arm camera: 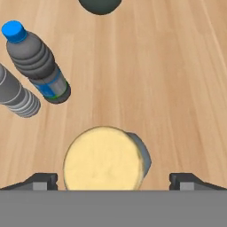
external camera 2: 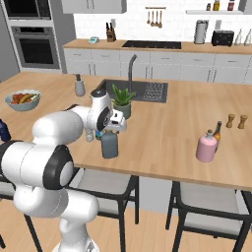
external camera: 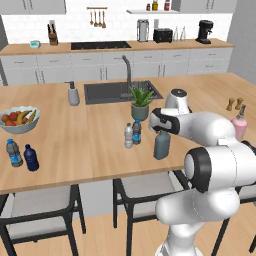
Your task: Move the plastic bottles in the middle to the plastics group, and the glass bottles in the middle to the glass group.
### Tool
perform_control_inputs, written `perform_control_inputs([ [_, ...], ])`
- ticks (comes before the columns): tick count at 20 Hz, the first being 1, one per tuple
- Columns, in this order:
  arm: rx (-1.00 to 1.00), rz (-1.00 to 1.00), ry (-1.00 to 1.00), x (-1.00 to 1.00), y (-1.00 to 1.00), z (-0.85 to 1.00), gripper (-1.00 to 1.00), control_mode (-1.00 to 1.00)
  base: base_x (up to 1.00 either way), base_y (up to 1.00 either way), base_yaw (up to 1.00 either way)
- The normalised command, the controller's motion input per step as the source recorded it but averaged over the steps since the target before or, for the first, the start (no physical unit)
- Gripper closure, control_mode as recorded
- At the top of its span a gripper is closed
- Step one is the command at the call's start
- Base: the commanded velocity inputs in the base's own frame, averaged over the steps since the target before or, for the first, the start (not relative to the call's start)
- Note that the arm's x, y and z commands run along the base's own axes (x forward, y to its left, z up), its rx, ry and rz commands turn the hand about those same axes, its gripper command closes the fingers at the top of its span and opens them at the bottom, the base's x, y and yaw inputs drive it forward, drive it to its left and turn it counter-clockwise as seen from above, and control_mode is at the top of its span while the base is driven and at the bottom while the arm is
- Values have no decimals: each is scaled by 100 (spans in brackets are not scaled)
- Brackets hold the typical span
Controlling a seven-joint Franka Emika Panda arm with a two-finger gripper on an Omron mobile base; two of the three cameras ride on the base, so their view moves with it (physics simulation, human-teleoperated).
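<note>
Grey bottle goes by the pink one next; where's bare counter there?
Bare wood lies left of the pink bottle, toward the sink. Behind it stand a thin dark bottle and two brown shakers. The grey bottle sits crowded by two water bottles and the plant.

The slate-grey bottle (arm camera: 133,153) is mostly hidden under its own tan cap (arm camera: 103,158) in the hand view. The whitish bottle (arm camera: 15,97) is cut off at the left edge, and a dark round pot (arm camera: 100,5) at the top edge.

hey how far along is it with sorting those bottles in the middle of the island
Nothing looks sorted yet. The grey glass bottle and both small water bottles stand mid-counter. In hand: the open gripper hangs right above the grey bottle's tan cap, holding nothing. Left: carry that bottle to the pink bottle, then the water bottles to the plastics pair.
</note>
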Motion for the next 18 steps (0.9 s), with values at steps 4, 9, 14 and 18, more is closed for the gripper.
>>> perform_control_inputs([
  [4, 0, 0, 0, 0, 0, 4, -100, -100, 0, 0, 0],
  [9, 0, 0, 0, 13, 0, 12, -100, -100, 0, 0, 0],
  [14, 0, 0, 0, 20, 0, 2, -100, -100, 0, 0, 0],
  [18, 0, 0, 0, 0, 0, 0, -100, -100, 0, 0, 0],
])
